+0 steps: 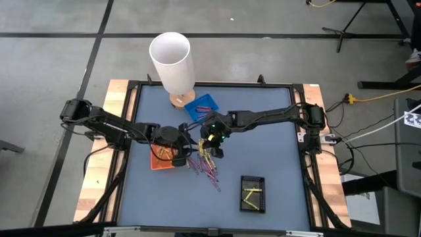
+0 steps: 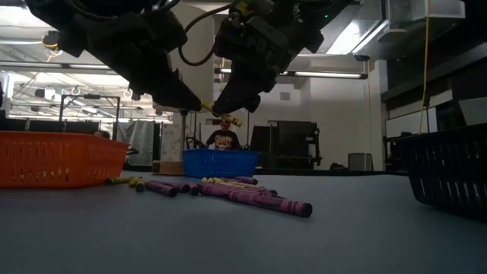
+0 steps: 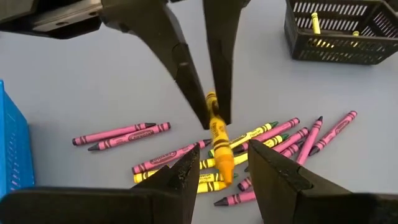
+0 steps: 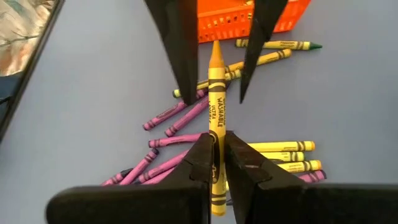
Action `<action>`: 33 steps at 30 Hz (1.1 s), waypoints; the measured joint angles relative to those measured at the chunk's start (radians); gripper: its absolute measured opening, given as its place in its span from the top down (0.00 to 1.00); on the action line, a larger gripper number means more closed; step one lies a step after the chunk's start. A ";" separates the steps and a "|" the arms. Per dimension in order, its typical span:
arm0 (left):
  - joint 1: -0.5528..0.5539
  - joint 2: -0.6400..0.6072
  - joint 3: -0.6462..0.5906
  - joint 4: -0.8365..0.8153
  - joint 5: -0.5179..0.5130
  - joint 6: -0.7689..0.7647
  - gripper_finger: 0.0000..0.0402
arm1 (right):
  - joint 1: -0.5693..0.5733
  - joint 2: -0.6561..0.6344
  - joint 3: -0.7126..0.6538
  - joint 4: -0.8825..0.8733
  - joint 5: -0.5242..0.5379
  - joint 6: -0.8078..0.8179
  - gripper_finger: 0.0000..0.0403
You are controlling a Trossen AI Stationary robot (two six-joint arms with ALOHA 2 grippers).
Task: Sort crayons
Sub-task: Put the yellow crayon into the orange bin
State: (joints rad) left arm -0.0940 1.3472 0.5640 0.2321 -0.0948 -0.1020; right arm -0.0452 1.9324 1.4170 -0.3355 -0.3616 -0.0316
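Note:
A yellow-orange crayon (image 4: 215,93) is held in the air over the loose pile of purple and yellow crayons (image 1: 205,166), which lie flat on the blue-grey table. My right gripper (image 4: 219,135) is shut on it; it also shows in the left wrist view (image 3: 214,121) and over the table's middle in the high view (image 1: 212,148). My left gripper (image 3: 222,155) is open beside the orange tray (image 1: 164,160). Its two fingers (image 4: 183,68) stand on either side of the crayon's pointed end without touching it. My right gripper pinches the crayon's wrapped barrel (image 4: 216,127) between its two fingers. The crayon lies along the fingers, and its pointed end (image 4: 214,53) sticks out past the fingertips toward my left gripper. The crayon is lifted clear of the table (image 2: 222,114).
A black tray (image 1: 252,193) with yellow crayons stands near the front right, and a blue tray (image 1: 202,105) at the far middle. A tall white cylinder on a wooden base (image 1: 172,59) stands at the far edge. A person (image 2: 223,137) shows beyond the table.

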 joint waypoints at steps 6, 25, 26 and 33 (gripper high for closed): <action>0.000 0.000 0.000 0.014 -0.008 0.000 0.70 | 0.000 0.000 0.000 -0.001 0.043 0.000 0.94; 0.000 0.000 0.000 0.015 -0.046 -0.001 0.91 | 0.000 0.000 0.000 -0.002 0.044 0.000 0.94; 0.000 0.000 0.000 0.015 -0.046 0.000 0.92 | 0.000 0.000 0.000 -0.002 0.044 0.000 0.94; 0.000 0.000 0.000 0.015 -0.046 0.000 0.97 | 0.000 0.000 0.000 -0.004 0.044 0.000 0.94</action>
State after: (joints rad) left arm -0.0940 1.3472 0.5640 0.2466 -0.1410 -0.1024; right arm -0.0452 1.9324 1.4166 -0.3393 -0.3176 -0.0315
